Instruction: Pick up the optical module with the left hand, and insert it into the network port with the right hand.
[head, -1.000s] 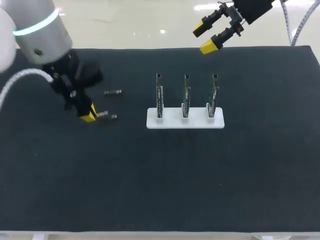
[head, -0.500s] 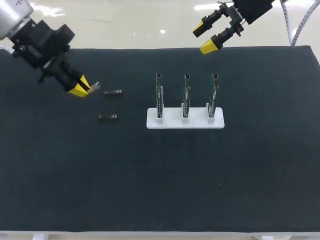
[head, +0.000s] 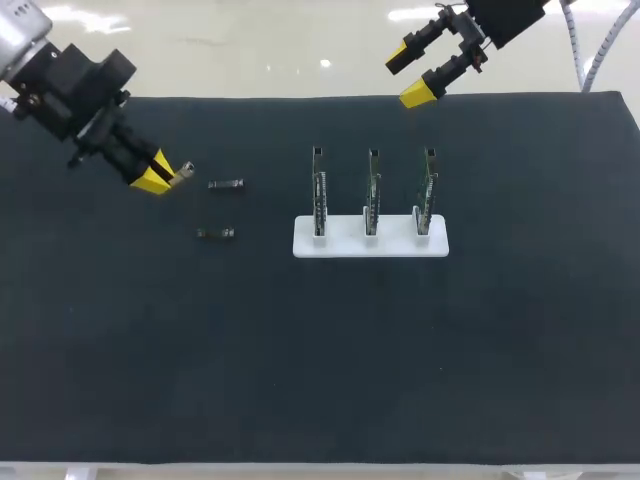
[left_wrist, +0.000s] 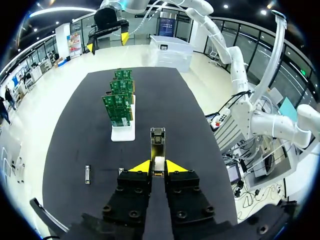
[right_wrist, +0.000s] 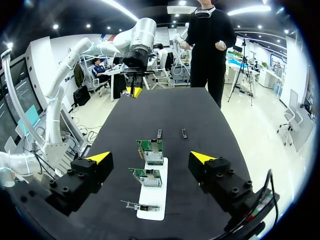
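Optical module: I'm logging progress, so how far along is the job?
Done: pickup. In hand: the module, gripped by the left gripper above the mat. Left: passing it to the open right gripper at the far edge, then plugging it into a board.

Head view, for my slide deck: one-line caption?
Left gripper holding an optical module; right gripper open beyond three upright boards.

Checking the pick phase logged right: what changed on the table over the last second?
The left gripper, shut on an optical module, swung from beside the nearer loose module back toward the table's far-left corner, drifting slightly further left at the end. It already held the module a second ago. Unchanged: that loose module, the farther loose module, the board rack, the open right gripper.
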